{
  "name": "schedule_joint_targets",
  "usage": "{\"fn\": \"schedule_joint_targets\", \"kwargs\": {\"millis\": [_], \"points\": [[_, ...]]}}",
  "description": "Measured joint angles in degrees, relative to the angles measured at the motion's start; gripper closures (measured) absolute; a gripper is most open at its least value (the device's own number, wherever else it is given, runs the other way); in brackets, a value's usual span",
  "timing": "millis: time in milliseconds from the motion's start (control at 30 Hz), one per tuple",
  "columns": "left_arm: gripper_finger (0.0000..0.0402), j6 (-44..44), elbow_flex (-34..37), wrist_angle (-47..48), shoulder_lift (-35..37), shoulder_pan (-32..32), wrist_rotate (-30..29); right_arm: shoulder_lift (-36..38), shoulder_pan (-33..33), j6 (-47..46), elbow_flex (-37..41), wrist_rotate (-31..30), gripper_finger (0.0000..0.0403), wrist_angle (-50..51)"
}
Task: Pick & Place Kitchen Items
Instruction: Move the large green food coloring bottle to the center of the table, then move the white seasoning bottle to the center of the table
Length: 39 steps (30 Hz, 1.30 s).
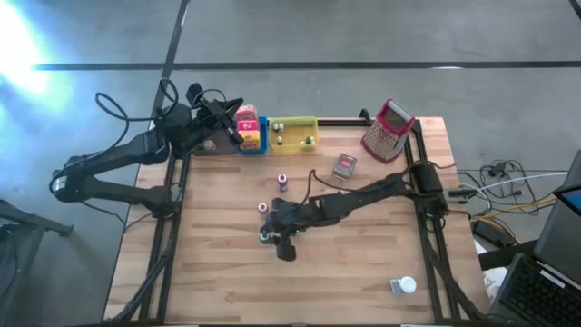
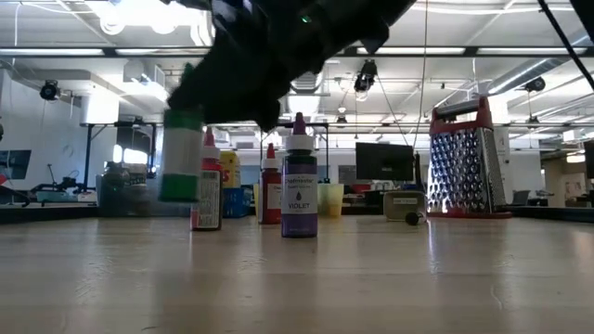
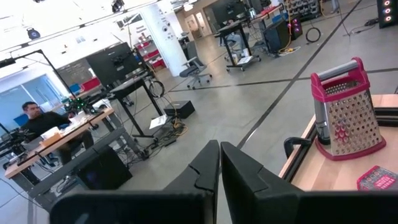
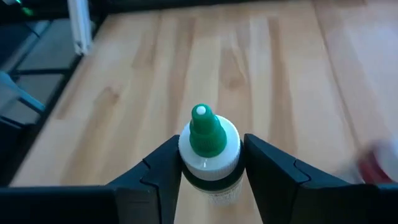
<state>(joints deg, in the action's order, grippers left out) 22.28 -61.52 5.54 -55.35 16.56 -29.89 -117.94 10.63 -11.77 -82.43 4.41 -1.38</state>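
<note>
Near the middle of the high view, the right gripper (image 1: 272, 234) clamps a green-capped bottle (image 4: 208, 149) just above the table, while two pink-capped bottles (image 1: 282, 181), a tin (image 1: 344, 165) and a white-capped jar (image 1: 404, 285) await, some items already sit in the yellow tray (image 1: 292, 121), and the closed, empty left gripper (image 1: 231, 132) waits upper left.

"VIOLET" on the label of the purple bottle (image 2: 299, 190), other labels unreadable
</note>
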Motion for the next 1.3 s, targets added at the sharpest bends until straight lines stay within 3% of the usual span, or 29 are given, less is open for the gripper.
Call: {"fn": "schedule_joint_targets", "kwargs": {"millis": [500, 1300], "points": [[0.0380, 0.0, 0.0, 0.7, -0.7, 0.0, 0.0, -4.8, 0.0, 1.8, -2.3, 0.4, 0.0248, -0.7], [0.0380, 0.0, 0.0, 0.7, -0.7, 0.0, 0.0, -3.7, -0.2, 5.5, -1.5, -0.2, 0.0130, 0.0]]}}
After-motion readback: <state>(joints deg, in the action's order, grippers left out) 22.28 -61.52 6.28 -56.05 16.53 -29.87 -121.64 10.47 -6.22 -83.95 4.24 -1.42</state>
